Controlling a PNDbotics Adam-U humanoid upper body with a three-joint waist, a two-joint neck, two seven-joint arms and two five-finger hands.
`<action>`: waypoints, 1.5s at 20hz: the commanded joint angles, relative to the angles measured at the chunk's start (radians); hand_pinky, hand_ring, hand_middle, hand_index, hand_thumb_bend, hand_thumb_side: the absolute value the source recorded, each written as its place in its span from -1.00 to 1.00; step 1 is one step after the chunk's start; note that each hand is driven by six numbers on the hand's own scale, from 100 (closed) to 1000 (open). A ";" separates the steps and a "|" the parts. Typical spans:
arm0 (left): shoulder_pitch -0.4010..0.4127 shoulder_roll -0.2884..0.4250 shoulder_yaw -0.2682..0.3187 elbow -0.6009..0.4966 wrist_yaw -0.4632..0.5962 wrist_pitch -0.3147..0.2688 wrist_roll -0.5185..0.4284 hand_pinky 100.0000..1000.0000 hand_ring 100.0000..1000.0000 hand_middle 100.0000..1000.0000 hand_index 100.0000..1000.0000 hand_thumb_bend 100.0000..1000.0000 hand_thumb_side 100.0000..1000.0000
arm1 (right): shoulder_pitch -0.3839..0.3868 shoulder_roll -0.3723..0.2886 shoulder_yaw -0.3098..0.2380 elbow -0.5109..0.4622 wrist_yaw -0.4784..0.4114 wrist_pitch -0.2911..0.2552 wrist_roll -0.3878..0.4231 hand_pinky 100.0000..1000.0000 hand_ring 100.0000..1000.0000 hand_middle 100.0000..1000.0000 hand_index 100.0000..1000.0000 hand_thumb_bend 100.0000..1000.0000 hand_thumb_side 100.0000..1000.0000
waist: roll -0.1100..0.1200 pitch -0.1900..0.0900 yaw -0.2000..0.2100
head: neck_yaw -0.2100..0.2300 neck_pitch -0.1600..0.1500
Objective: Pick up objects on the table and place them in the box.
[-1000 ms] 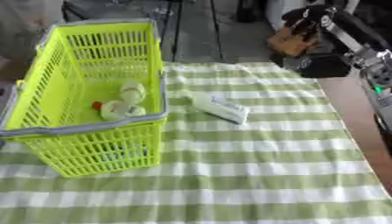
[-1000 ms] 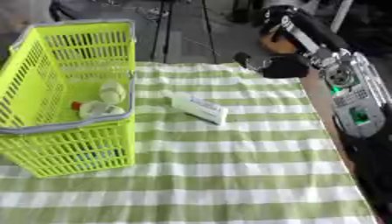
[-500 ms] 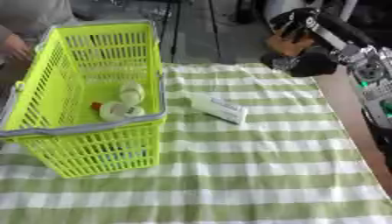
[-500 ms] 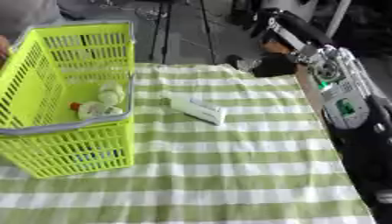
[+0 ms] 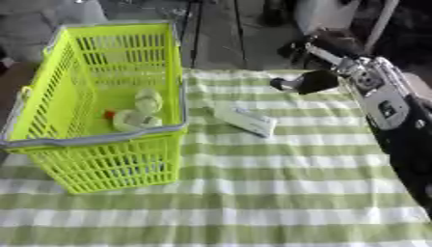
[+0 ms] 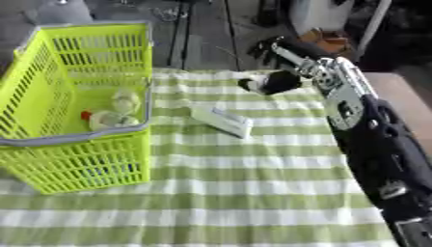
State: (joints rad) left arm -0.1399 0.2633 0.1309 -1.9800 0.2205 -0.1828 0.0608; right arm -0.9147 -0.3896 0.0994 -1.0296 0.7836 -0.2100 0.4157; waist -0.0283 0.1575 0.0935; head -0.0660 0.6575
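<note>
A lime-green plastic basket [image 5: 101,137] stands on the left of the striped tablecloth. In it lie pale rounded items [image 5: 135,118], one with a red bit. A flat white box [image 5: 245,119] lies on the cloth just right of the basket. My right arm comes in from the right, and its dark hand [image 6: 272,82] hovers over the far part of the cloth, behind and to the right of the white box, not touching it. The hand is blurred. My left hand does not show.
The green-and-white striped cloth [image 5: 278,193] covers the table; bare wood [image 6: 397,96] shows at its right edge. My right forearm [image 6: 371,144] fills the right side. Past the far edge are dark floor, stands and a brown thing [image 6: 325,41].
My right hand has swung left and down from the far right corner to over the cloth behind the white box. The view has also shifted slightly. Basket and box stay put.
</note>
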 commanded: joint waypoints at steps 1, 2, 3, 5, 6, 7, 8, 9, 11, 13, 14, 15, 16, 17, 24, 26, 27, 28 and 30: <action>-0.007 0.016 -0.005 -0.020 -0.003 0.001 -0.007 0.38 1.00 0.74 0.56 -0.65 0.72 | -0.051 0.004 -0.014 0.062 0.050 -0.007 0.033 0.20 0.40 0.48 0.70 -0.02 -0.06 | 0.000 -0.007 0.013 | -0.007 0.001; -0.007 0.015 -0.007 -0.020 -0.003 0.001 -0.009 0.38 1.00 0.74 0.56 -0.65 0.72 | -0.062 0.015 -0.020 0.086 0.068 -0.005 0.046 0.22 0.42 0.49 0.71 -0.03 -0.04 | 0.000 -0.003 0.021 | -0.010 -0.002; -0.008 0.015 -0.008 -0.020 -0.003 0.001 -0.011 0.38 1.00 0.74 0.56 -0.65 0.72 | -0.072 0.026 -0.026 0.107 0.085 -0.002 0.056 0.22 0.42 0.50 0.72 -0.03 -0.04 | 0.000 -0.001 0.028 | -0.012 -0.003; -0.008 0.013 -0.010 -0.020 -0.003 0.001 -0.014 0.38 1.00 0.74 0.56 -0.65 0.72 | -0.085 0.043 -0.036 0.137 0.114 -0.001 0.072 0.24 0.44 0.52 0.73 -0.03 -0.04 | 0.000 0.003 0.039 | -0.015 -0.006; -0.009 0.013 -0.011 -0.020 -0.003 0.001 -0.015 0.38 1.00 0.74 0.56 -0.65 0.72 | -0.090 0.051 -0.040 0.147 0.129 0.000 0.077 0.25 0.45 0.52 0.73 -0.02 -0.04 | 0.000 0.005 0.046 | -0.018 -0.007; -0.009 0.013 -0.011 -0.020 -0.003 0.001 -0.017 0.38 1.00 0.74 0.56 -0.65 0.72 | -0.094 0.057 -0.043 0.155 0.142 0.000 0.080 0.26 0.45 0.53 0.73 -0.02 -0.04 | 0.000 0.006 0.051 | -0.020 -0.008; -0.011 0.012 -0.013 -0.020 -0.003 0.001 -0.018 0.38 1.00 0.74 0.56 -0.65 0.72 | -0.098 0.066 -0.045 0.162 0.154 -0.002 0.082 0.26 0.45 0.53 0.73 -0.01 -0.04 | -0.001 0.009 0.060 | -0.023 -0.010; -0.013 0.012 -0.015 -0.020 -0.002 0.000 -0.020 0.38 1.00 0.74 0.56 -0.65 0.72 | -0.101 0.072 -0.048 0.171 0.175 0.002 0.080 0.26 0.45 0.53 0.73 -0.01 -0.04 | -0.002 0.011 0.069 | -0.027 -0.012; -0.016 0.011 -0.018 -0.020 -0.001 0.000 -0.024 0.38 1.00 0.74 0.56 -0.66 0.72 | -0.107 0.084 -0.055 0.187 0.219 0.008 0.071 0.28 0.46 0.54 0.73 0.01 -0.04 | -0.003 0.016 0.085 | -0.031 -0.016; -0.017 0.011 -0.019 -0.020 0.000 -0.001 -0.026 0.38 1.00 0.74 0.56 -0.66 0.72 | -0.110 0.092 -0.064 0.202 0.253 0.011 0.058 0.28 0.46 0.54 0.73 0.00 -0.04 | -0.003 0.019 0.097 | -0.036 -0.019; -0.017 0.011 -0.019 -0.020 0.000 -0.001 -0.027 0.38 1.00 0.74 0.56 -0.66 0.72 | -0.111 0.095 -0.068 0.208 0.264 0.011 0.052 0.27 0.46 0.54 0.73 0.00 -0.04 | -0.003 0.020 0.101 | -0.037 -0.020; -0.016 0.011 -0.019 -0.020 0.000 -0.002 -0.027 0.38 1.00 0.74 0.56 -0.66 0.72 | -0.112 0.097 -0.071 0.212 0.273 0.011 0.047 0.27 0.46 0.54 0.73 0.00 -0.04 | -0.002 0.020 0.103 | -0.038 -0.021; -0.017 0.010 -0.019 -0.020 0.000 -0.002 -0.027 0.38 1.00 0.74 0.56 -0.66 0.73 | -0.110 0.099 -0.074 0.220 0.285 0.015 0.044 0.28 0.46 0.55 0.73 0.02 -0.04 | -0.001 0.023 0.108 | -0.039 -0.023; -0.018 0.009 -0.020 -0.020 0.001 -0.002 -0.028 0.38 1.00 0.74 0.56 -0.66 0.73 | -0.109 0.101 -0.077 0.228 0.299 0.018 0.040 0.28 0.46 0.55 0.73 0.04 -0.08 | 0.000 0.024 0.111 | -0.040 -0.025; -0.021 0.007 -0.020 -0.020 0.003 -0.003 -0.029 0.38 1.00 0.74 0.56 -0.66 0.72 | -0.098 0.096 -0.083 0.274 0.436 0.025 0.035 0.37 0.51 0.63 0.74 0.11 -0.04 | 0.002 0.027 0.108 | -0.043 -0.030; -0.021 0.007 -0.019 -0.020 0.003 -0.003 -0.029 0.38 1.00 0.74 0.56 -0.66 0.72 | -0.095 0.094 -0.088 0.285 0.469 0.027 0.036 0.38 0.51 0.63 0.74 0.12 -0.04 | 0.002 0.027 0.106 | -0.043 -0.031; -0.021 0.007 -0.019 -0.020 0.003 -0.003 -0.028 0.38 1.00 0.74 0.56 -0.66 0.72 | -0.094 0.093 -0.090 0.290 0.482 0.028 0.037 0.38 0.51 0.63 0.74 0.12 -0.04 | 0.002 0.026 0.105 | -0.042 -0.030; -0.021 0.007 -0.019 -0.020 0.004 -0.003 -0.028 0.38 1.00 0.74 0.56 -0.66 0.72 | -0.092 0.093 -0.091 0.294 0.492 0.028 0.039 0.38 0.51 0.63 0.73 0.12 -0.04 | 0.003 0.025 0.104 | -0.041 -0.030; -0.021 0.007 -0.018 -0.020 0.004 -0.003 -0.027 0.38 1.00 0.74 0.56 -0.66 0.72 | -0.089 0.095 -0.092 0.301 0.507 0.026 0.045 0.36 0.49 0.61 0.71 0.11 -0.04 | 0.003 0.024 0.102 | -0.041 -0.031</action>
State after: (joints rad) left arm -0.1489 0.2629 0.1079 -1.9800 0.2201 -0.1845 0.0358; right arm -0.9849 -0.2766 0.0146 -0.7245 1.2739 -0.1841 0.4578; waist -0.0314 0.1980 0.1964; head -0.1086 0.6376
